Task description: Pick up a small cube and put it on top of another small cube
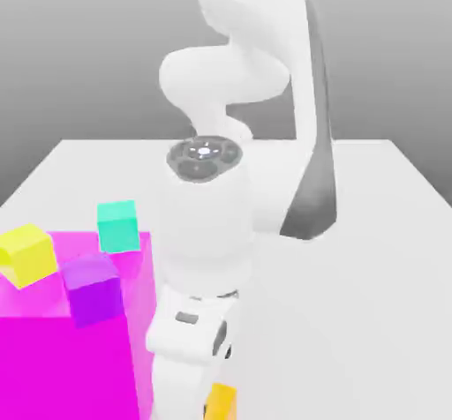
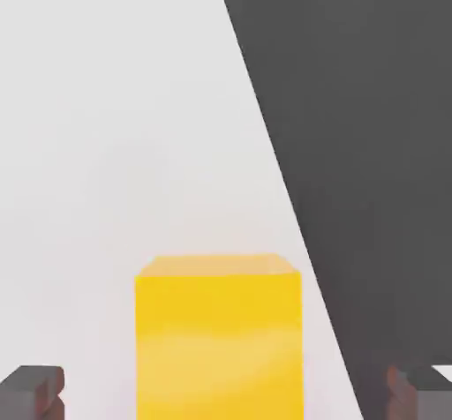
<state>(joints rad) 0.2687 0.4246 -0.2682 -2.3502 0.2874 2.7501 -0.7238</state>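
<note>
Amber-orange cube (image 1: 221, 402) beside arm (image 1: 205, 259)

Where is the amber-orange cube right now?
In the exterior view the amber-orange cube sits on the white table at the bottom edge, just right of the big magenta block and under the arm's hand. In the hand view it lies between the open claw's fingertips.

The cube (image 1: 221, 402) is small, plain and amber-orange, with flat unmarked faces and sharp edges. It sits on the white table (image 1: 371, 303) at the bottom edge of the exterior view, partly hidden behind the arm's lower end, with only an upper corner and one side showing. It lies near the magenta block (image 1: 62, 365), on that block's right in the exterior view, apart from it. In the hand view the cube (image 2: 219, 339) stands upright and square-on, top face narrow, front face broad and bright.
</note>
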